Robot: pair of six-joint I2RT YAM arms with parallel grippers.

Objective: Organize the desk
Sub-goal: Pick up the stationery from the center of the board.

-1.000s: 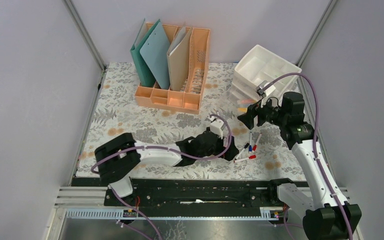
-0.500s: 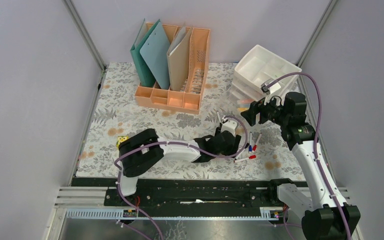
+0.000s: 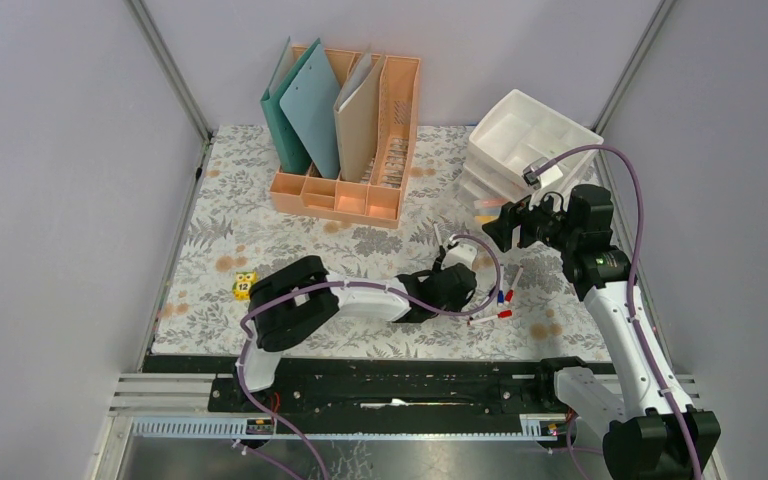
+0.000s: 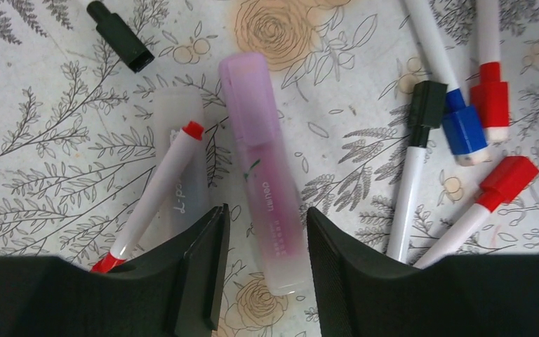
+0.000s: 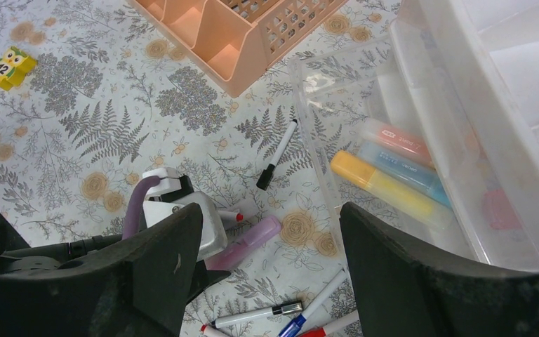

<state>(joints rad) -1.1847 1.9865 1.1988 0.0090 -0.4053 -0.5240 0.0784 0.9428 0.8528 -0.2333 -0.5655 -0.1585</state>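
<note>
The desk (image 3: pixel 260 230) wears a cloth of grey ferns and tan flowers. A purple highlighter (image 4: pixel 263 175) lies flat on it at the front right among several loose markers (image 4: pixel 414 175). My left gripper (image 4: pixel 265 214) is down over the highlighter's near end, one finger on each side. A gap shows on the left side, but it is closing. A thin red-tipped pen (image 4: pixel 156 189) lies just outside the left finger. My right gripper (image 5: pixel 272 209) hangs open above this spot with nothing between its fingers. The left gripper (image 3: pixel 457 290) and right gripper (image 3: pixel 500 228) both show from above.
A white drawer unit (image 3: pixel 530 135) stands at the back right, its clear lower drawer (image 5: pixel 309 140) pulled out with three highlighters (image 5: pixel 382 186) inside. A peach file rack (image 3: pixel 345 190) holds folders at the back. A yellow owl toy (image 3: pixel 243 286) sits front left. A black marker (image 5: pixel 277 156) lies beside the drawer.
My left arm has come down to the pen pile, uncovering the owl toy, and its jaws have narrowed around the purple highlighter. The right gripper shifted slightly right, then held still.
</note>
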